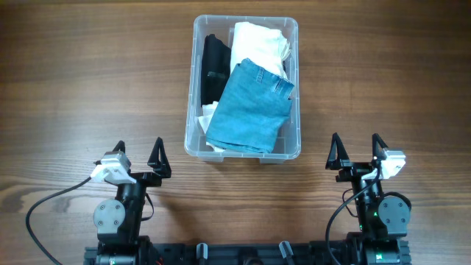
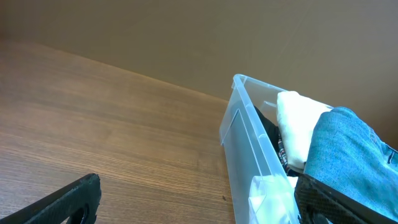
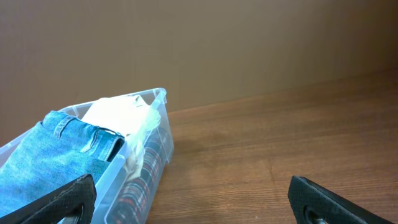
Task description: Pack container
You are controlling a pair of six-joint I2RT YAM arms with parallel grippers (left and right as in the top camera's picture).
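A: Container first. Where is it?
B: Clear container (image 1: pixel 196 110) in the middle of the wooden surface (image 1: pixel 88 88), out in front of both arms, long side running away from them.
A: Contents?
B: Folded blue denim (image 1: pixel 249 109) on top at the near end, white cloth (image 1: pixel 257 46) at the far end, black garment (image 1: pixel 214 66) along the left wall. The right wrist view shows plaid fabric (image 3: pixel 140 186) low against the wall.
A: Arms?
B: Left arm (image 1: pixel 118 210) and right arm (image 1: pixel 383 210) are at the near edge, one each side, apart from the bin. Both sets of jaws are released, spread wide, grasping nothing.
A: Step?
B: No loose clothes in view outside it, so I'd call it packed, or nearly.
A: Next move?
B: Maybe none. The denim rides high by the right rim, so at most a press from above, keeping off the walls. No lid in view.
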